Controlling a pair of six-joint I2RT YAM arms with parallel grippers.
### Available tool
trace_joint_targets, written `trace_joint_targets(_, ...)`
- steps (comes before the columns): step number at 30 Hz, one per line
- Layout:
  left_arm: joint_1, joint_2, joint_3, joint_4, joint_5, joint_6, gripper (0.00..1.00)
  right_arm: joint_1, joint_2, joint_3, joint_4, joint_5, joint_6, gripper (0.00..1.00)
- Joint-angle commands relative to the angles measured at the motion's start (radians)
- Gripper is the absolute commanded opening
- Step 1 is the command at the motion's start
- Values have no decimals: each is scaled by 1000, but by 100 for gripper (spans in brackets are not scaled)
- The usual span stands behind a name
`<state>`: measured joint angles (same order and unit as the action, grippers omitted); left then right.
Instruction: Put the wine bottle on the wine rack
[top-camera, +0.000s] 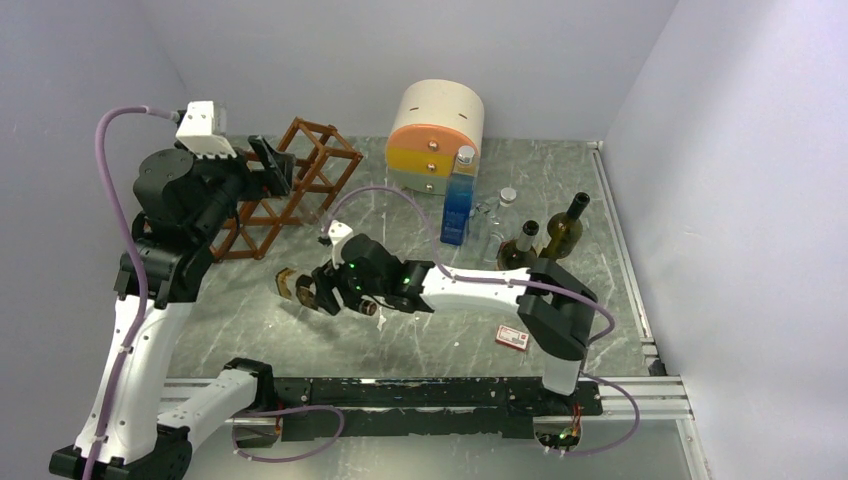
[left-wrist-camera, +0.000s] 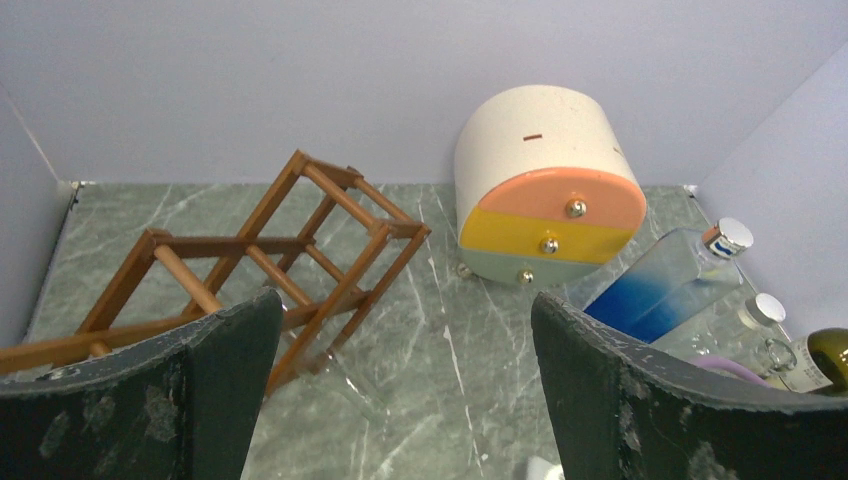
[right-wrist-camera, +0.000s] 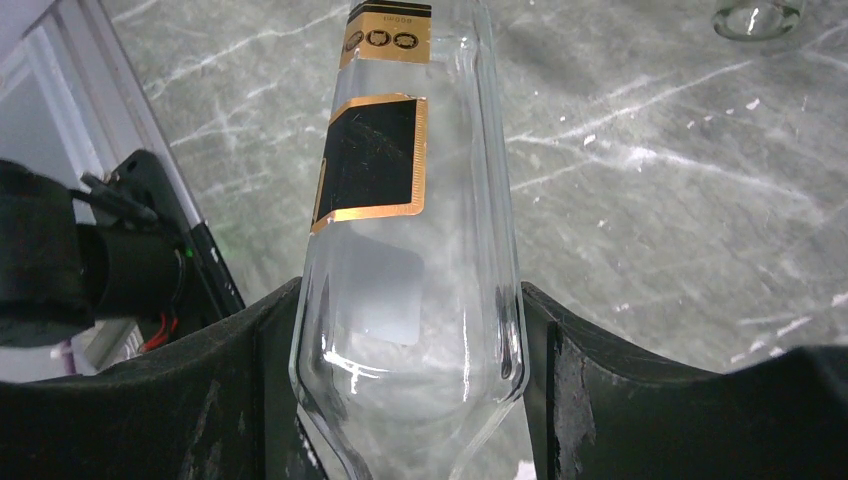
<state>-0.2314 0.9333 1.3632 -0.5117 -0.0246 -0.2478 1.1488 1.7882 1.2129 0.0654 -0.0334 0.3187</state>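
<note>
Grey-green marbled surface (top-camera: 420, 340), pale walls on three sides. Nearest the arm bases: a small red card (top-camera: 512, 338) lying flat beside the right arm.

Right arm reaches leftward across the middle. Right hand (top-camera: 318, 292) is clamped on a clear glass wine bottle (right-wrist-camera: 415, 230) with a black-and-gold label, both fingers pressed against the upper body. Bottle lies roughly level in the grasp, pointing away from the wrist. A shadow beneath suggests it is off the surface, though the wrist view does not settle this.

Left hand (left-wrist-camera: 405, 370) is raised, fingers spread wide with nothing between them, hovering just in front of the wine rack (top-camera: 300, 185). Rack sits left of centre toward the back, only a short gap from the held bottle. Its left end is hidden behind the left arm, so I cannot tell whether it stands square.

Farther right: a blue bottle (top-camera: 457, 200) and dark green bottles (top-camera: 563, 228). Behind them the round cream-and-orange cabinet (top-camera: 437, 135) stands against the back wall.

Judgement: grasp is made, so the carry is the step in hand. Next move calls for swinging the bottle back and left to the rack, lining its axis with an open diamond cell, then sliding it in. Left hand looks placed to steady the light frame
</note>
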Motion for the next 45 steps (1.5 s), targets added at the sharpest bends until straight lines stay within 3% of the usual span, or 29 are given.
trace_joint_targets(1, 9, -19, -4, -67, -2, -53, 98, 12, 19, 115, 242, 43, 37, 0)
trace_joint_targets(14, 9, 23, 92, -139, 80, -108, 98, 14, 150, 232, 271, 120, 62, 0)
trace_joint_targets(22, 9, 19, 75, -128, 107, -110, 98, 15, 201, 283, 273, 140, 64, 0)
trace_joint_targets(32, 9, 3, 101, -143, 83, -98, 98, 15, 283, 356, 263, 169, 98, 0)
trace_joint_targets(45, 9, 18, 107, -177, 106, -87, 98, 15, 243, 275, 410, 214, 141, 0)
